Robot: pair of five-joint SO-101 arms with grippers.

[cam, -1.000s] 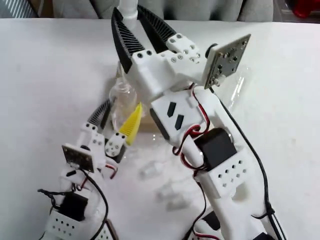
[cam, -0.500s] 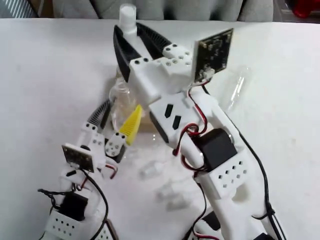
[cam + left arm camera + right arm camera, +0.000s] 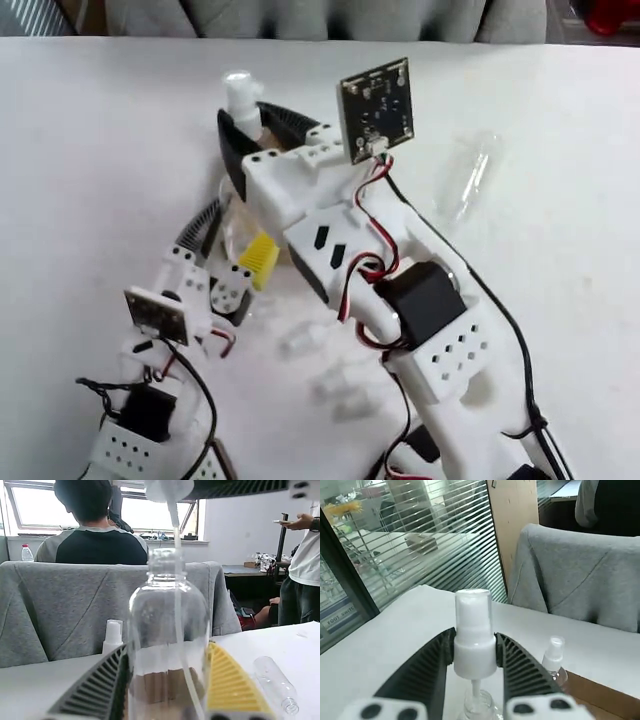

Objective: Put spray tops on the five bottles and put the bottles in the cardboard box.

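White table [image 3: 100, 150], 10 o'clock: my right gripper [image 3: 475, 636] pinches the top [image 3: 473, 612] dead over the upright bottle [image 3: 167, 615] my left gripper [image 3: 167, 652] clamps.

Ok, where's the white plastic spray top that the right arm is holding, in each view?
High view: white plastic spray top upper centre, held in the right gripper.
Left wrist view: top edge, tube running into the clear plastic bottle.
Right wrist view: centre, pinched between black fingers.
Shared landmark: that bottle, directly beneath it.

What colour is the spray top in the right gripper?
White spray top, clearest in the right wrist view.
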